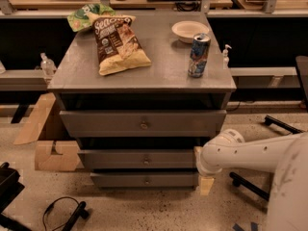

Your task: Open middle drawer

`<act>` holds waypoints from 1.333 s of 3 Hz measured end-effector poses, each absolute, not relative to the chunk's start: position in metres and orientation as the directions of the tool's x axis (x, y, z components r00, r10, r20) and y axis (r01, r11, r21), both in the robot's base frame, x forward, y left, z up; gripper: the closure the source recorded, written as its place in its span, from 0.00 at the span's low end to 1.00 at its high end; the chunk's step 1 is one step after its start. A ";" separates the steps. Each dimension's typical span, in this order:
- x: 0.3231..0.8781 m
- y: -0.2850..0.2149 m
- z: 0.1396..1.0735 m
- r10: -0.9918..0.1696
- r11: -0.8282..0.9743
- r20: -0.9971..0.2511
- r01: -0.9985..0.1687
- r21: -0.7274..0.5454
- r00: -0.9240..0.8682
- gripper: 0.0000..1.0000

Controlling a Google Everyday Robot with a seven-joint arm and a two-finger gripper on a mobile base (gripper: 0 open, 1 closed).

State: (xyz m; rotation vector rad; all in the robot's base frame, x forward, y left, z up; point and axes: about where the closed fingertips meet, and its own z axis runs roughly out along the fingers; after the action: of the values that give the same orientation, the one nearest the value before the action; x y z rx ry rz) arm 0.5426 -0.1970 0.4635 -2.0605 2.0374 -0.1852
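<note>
A grey cabinet holds three drawers, all shut. The middle drawer (pixel 120 159) has a small round knob (pixel 146 160) at its centre. The top drawer (pixel 106 123) lies above it and the bottom drawer (pixel 120 179) below it. My gripper (pixel 201 169) is at the right end of the middle and bottom drawer fronts, on the end of the white arm (pixel 250 153) that comes in from the right. Its two cream fingers (pixel 206 185) stand apart, one above the other, and hold nothing. It is to the right of the knob and apart from it.
On the cabinet top (pixel 163 71) lie a brown chip bag (pixel 118 44), a green bag (pixel 86 16), a white bowl (pixel 190 30) and a blue can (pixel 198 55). Cardboard pieces (pixel 48 148) lie on the floor at left. A cable (pixel 57 213) and a black chair base (pixel 269 186) lie near the front.
</note>
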 end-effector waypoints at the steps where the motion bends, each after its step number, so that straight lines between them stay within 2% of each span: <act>1: 0.553 -0.199 0.457 -0.999 -0.015 -0.044 -0.968 -0.249 0.026 0.00; 3: 0.582 -0.183 0.440 -0.998 -0.040 -0.033 -0.974 -0.225 0.048 0.03; 4: 0.592 -0.178 0.434 -0.998 -0.047 -0.029 -0.977 -0.208 0.054 0.25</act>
State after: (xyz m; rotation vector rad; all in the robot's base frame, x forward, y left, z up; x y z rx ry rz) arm 0.5920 -0.1780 0.4342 -2.1483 2.0417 -0.1833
